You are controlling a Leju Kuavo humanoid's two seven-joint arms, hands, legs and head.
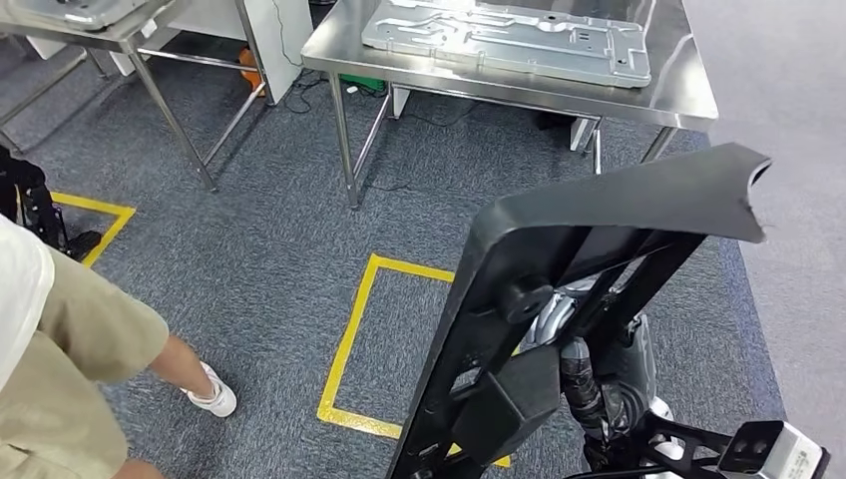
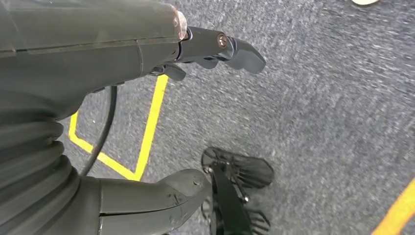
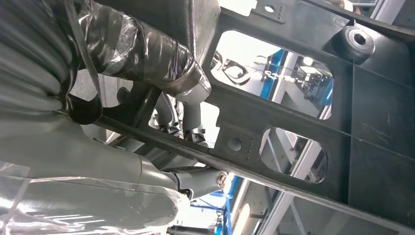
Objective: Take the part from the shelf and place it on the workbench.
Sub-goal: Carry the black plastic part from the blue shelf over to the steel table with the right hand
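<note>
Black plastic, ribbed and cut with open windows: the part stands tilted in front of the robot, well short of the steel tabletop ahead. The right robot hand is clamped on it; in the right wrist view its tape-wrapped thumb presses one side of a bar of the frame and the fingers lie against the other. The left robot hand hangs over the grey carpet, fingers apart and nothing between them. A flat silvery metal plate lies on the tabletop. Yellow tape marks a rectangle on the carpet near the robot's feet. To the left a person in tan shorts and a white shoe stands close by.
</note>
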